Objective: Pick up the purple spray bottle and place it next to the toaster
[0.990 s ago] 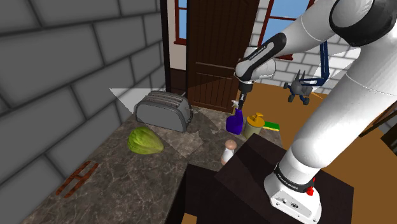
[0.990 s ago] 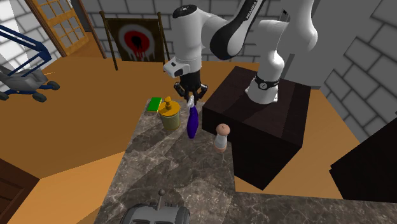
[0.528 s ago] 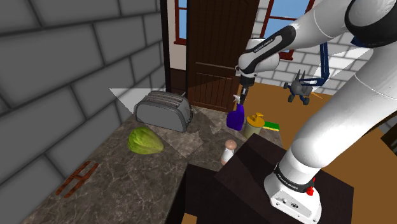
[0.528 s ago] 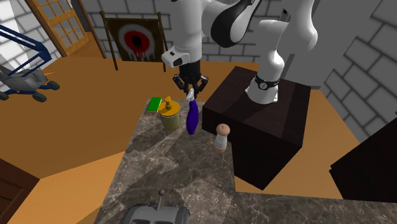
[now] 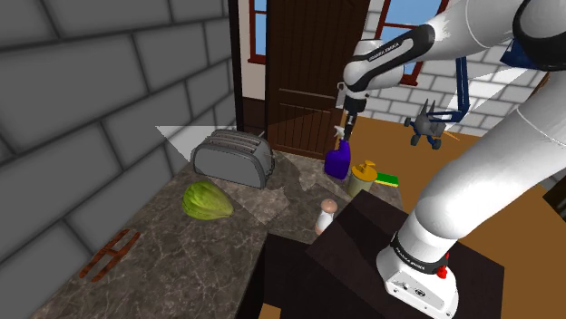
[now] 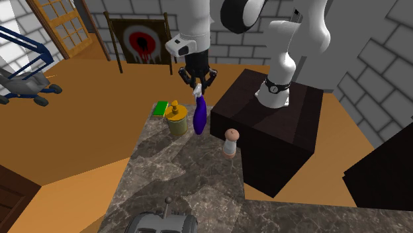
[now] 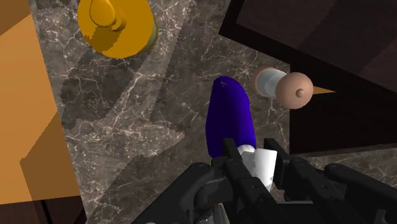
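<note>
Purple spray bottle (image 6: 200, 118), upright near the edge of the marbled counter (image 6: 173, 173) by the robot's stand, between a yellow-lidded jar (image 6: 177, 120) and a small shaker (image 6: 230, 143). The black fingers (image 7: 236, 167) are clenched on its white nozzle head. The body hangs below them, and its base is clear of the counter. The toaster (image 5: 233, 157) stands well apart at the counter's other end. Judgement: the bottle is probably light, rigid and smooth. Held only by its narrow head, it may swing or slip, so a steady carry is advisable.
</note>
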Controlling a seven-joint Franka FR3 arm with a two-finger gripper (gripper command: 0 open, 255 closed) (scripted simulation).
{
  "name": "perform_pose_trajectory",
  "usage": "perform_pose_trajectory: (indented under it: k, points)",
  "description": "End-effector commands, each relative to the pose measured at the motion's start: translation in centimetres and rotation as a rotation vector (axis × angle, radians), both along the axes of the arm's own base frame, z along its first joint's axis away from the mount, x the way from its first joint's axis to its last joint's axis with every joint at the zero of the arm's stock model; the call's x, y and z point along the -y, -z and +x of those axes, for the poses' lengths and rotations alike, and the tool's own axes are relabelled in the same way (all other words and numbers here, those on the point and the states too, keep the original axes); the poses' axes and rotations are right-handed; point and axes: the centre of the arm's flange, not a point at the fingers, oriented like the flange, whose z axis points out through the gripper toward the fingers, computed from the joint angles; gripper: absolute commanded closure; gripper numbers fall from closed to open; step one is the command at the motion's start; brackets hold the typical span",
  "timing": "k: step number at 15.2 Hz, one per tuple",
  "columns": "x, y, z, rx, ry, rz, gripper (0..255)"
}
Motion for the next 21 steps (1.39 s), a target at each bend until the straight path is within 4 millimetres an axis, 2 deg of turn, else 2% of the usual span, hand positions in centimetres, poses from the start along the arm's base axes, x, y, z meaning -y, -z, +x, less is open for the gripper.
perform_pose_trajectory:
  k: [1,20,21]
  points:
    - [0.1,-1.2,-0.1,0.000,0.000,0.000,255]
    - [0.1,-11.0,-0.1,0.000,0.000,0.000,255]
    - [0.1,-11.0,1.2,0.000,0.000,0.000,255]
